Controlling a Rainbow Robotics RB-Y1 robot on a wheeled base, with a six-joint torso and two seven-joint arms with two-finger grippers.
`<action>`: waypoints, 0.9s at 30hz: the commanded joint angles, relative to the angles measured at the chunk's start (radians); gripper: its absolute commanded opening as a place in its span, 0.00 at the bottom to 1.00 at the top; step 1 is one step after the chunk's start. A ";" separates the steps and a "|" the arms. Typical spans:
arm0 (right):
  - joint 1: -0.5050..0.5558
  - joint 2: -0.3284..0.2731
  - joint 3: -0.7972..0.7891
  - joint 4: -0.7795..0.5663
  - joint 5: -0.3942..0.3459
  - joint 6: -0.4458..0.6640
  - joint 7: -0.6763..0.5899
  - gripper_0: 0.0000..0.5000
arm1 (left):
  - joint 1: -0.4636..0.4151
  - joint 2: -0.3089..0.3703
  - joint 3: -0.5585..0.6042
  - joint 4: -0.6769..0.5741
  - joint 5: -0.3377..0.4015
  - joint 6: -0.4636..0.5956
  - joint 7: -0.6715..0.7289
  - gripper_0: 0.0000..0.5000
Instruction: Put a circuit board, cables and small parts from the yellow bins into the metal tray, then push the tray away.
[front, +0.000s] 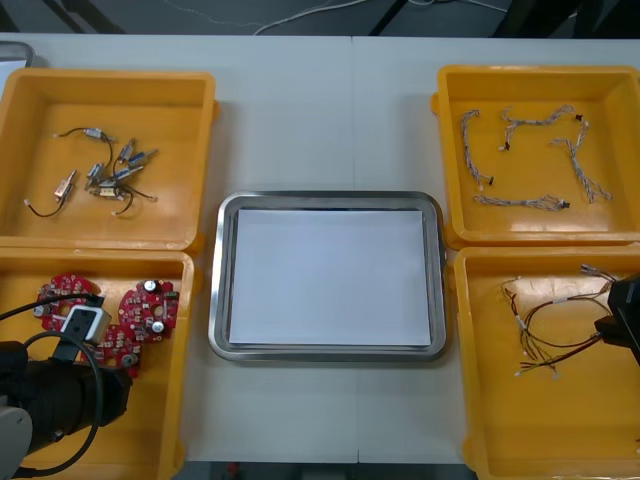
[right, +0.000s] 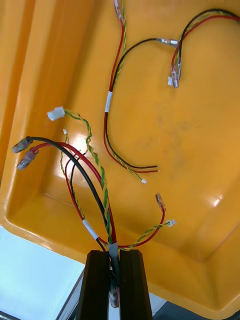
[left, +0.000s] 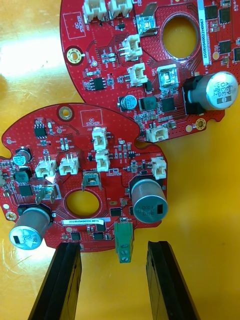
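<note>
My left gripper (left: 112, 280) hangs open over the near-left yellow bin (front: 175, 400), low above a round red circuit board (left: 75, 175). That board's green connector (left: 123, 242) lies between the fingers, and a second board (left: 150, 65) overlaps it farther on. In the front view the left gripper (front: 85, 332) sits over the boards (front: 150, 308). My right gripper (right: 114, 282) is shut on a bundle of red, black and yellow-green cables (right: 100, 190), whose far ends stick out in the air above the floor of the near-right bin (front: 470, 400). The right gripper (front: 622, 318) is at that bin's right side.
The metal tray (front: 220, 300), white inside, lies between the bins. The far-left bin (front: 20, 90) holds small metal parts (front: 105, 175) with black leads. The far-right bin (front: 450, 120) holds twisted blue and white cables (front: 530, 150). More loose cables (right: 125, 100) lie in the near-right bin.
</note>
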 joint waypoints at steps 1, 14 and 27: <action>0.007 -0.055 -0.037 -0.049 -0.021 0.008 0.060 0.00 | 0.027 -0.016 -0.023 -0.003 -0.018 -0.013 -0.143 0.76; 0.055 -0.100 -0.108 -0.049 -0.097 0.008 0.054 0.00 | 0.022 -0.016 -0.045 0.021 -0.035 -0.038 -0.137 0.73; 0.079 -0.133 -0.174 -0.049 -0.160 0.008 0.062 0.00 | 0.008 -0.016 -0.059 0.040 -0.052 -0.044 -0.126 0.63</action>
